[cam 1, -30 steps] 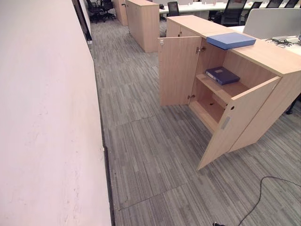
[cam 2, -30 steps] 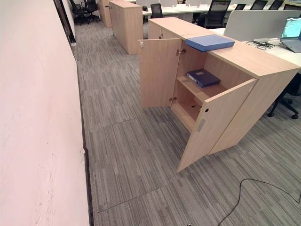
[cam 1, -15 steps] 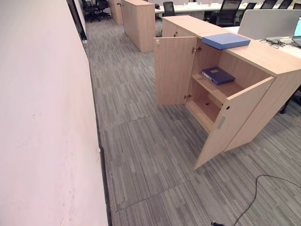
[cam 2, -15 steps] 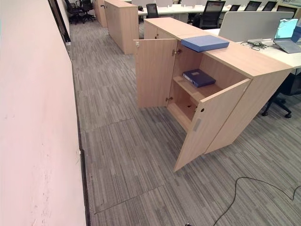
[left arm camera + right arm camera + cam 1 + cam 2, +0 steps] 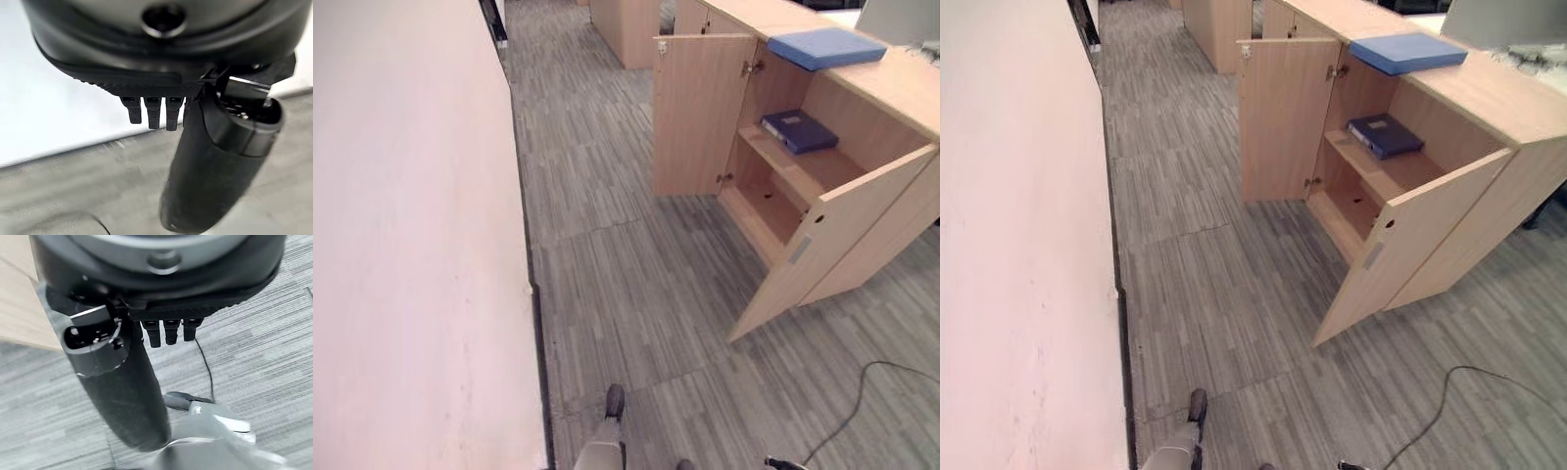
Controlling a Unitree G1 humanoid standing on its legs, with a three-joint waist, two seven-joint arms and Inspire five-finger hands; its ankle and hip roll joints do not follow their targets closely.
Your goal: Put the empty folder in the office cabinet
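Observation:
A light-wood office cabinet [image 5: 904,94] stands at the right with both doors swung open, the far door [image 5: 700,116] and the near door [image 5: 834,245]. A light blue folder [image 5: 825,46] lies flat on the cabinet's top. A dark blue folder [image 5: 799,130] lies on the upper shelf inside. The lower shelf [image 5: 759,217] is bare. My left hand [image 5: 215,161] hangs over the carpet by the wall's foot, fingers straight, holding nothing. My right hand [image 5: 122,382] hangs over the carpet near the cabinet's side, fingers straight as well and holding nothing.
A white wall [image 5: 411,245] runs along the whole left side. Grey striped carpet [image 5: 626,284] lies between the wall and the cabinet. A second wooden cabinet [image 5: 628,24] stands farther back in the aisle.
The whole picture has shifted: the camera now looks further down and the far desks and chairs have left the view. Both folders and the cabinet doors stay as they were.

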